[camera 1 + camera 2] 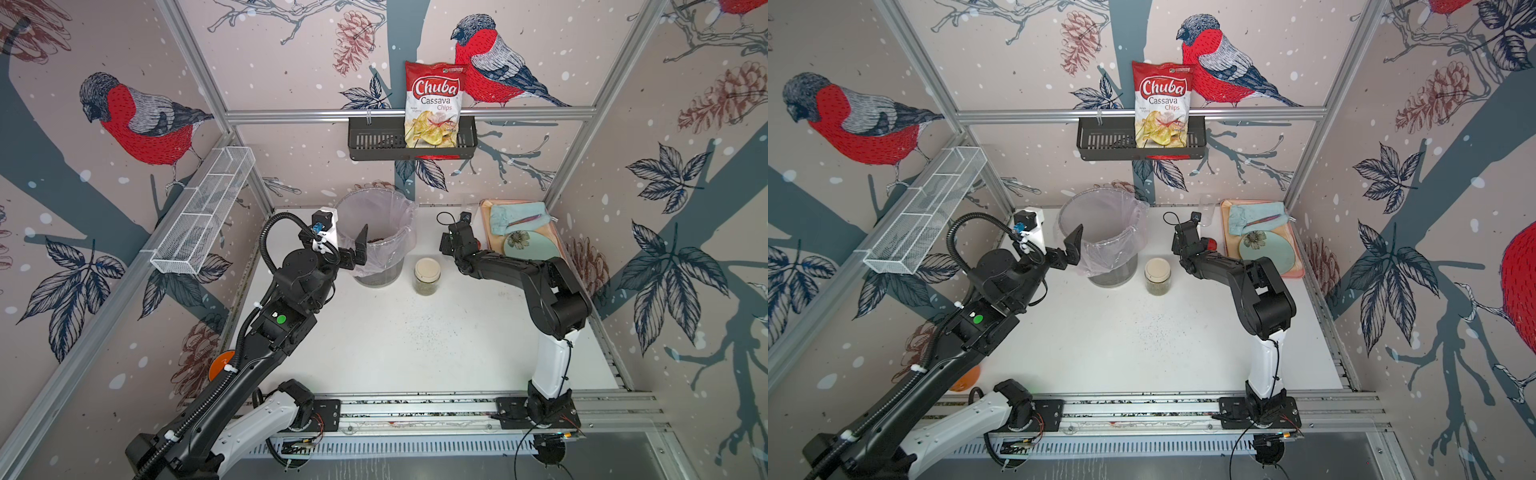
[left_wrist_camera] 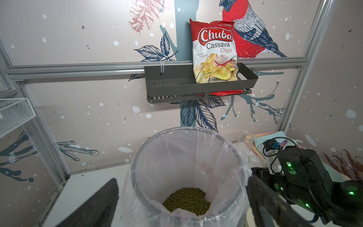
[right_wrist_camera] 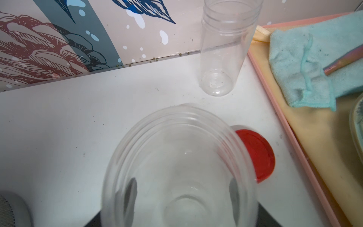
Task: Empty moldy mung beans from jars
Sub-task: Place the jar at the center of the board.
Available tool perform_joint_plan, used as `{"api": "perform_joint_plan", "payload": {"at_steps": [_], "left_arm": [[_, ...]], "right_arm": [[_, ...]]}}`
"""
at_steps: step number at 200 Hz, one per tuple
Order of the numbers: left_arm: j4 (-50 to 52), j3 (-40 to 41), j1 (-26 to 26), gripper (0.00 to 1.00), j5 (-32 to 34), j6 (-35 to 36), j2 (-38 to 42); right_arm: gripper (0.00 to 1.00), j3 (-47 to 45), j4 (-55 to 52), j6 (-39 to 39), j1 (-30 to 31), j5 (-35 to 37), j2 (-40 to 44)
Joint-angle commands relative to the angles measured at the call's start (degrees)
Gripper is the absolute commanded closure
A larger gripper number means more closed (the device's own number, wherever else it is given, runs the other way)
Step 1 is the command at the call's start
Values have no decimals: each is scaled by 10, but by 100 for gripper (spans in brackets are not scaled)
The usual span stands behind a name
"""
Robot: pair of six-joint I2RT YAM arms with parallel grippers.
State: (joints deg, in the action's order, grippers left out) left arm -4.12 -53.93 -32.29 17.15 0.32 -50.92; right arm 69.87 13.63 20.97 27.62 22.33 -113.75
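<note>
The left end effector (image 1: 360, 253) gapes open beside the bin (image 1: 380, 277); the right end effector (image 3: 182, 188) grips an empty, lidless jar (image 3: 176, 137).

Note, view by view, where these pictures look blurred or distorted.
Right wrist view: the held jar is blurred, the standing jar behind sharp. Left wrist view: the left hand is soft, the Chuba chips bag crisp. Both top views: frame posts splay, wide-angle.

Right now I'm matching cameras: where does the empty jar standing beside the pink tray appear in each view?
Both top views: standing jar, faint, far side, right of the bin.
Left wrist: standing jar, just beyond the bin.
Right wrist: standing jar, beyond the held jar.
Shared landmark: pink tray, beside it everywhere.
</note>
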Motion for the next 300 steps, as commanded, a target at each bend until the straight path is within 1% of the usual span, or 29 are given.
{"api": "perform_joint_plan", "payload": {"at_steps": [1,48,99,131,173,222,277,300], "left_arm": [[-36,-1,0,1,16,9,0],[-39,-1,1,1,18,13,-4],[-28,-8,0,1,18,12,-3],[-12,-19,0,1,14,11,-7],[-5,-21,0,1,3,7,-2],[4,-20,0,1,0,5,6],[12,-21,0,1,-1,4,19],[16,-21,0,1,-1,6,22]], "right_arm": [[46,13,25,-19,2,27,-16],[41,42,49,-40,3,54,-52],[20,62,40,-42,1,50,-71],[13,57,30,-35,1,39,-58],[5,45,13,-28,0,34,-33],[0,41,-10,-19,2,15,17],[0,40,-36,-12,5,14,63],[0,38,-50,-17,11,18,104]]}}
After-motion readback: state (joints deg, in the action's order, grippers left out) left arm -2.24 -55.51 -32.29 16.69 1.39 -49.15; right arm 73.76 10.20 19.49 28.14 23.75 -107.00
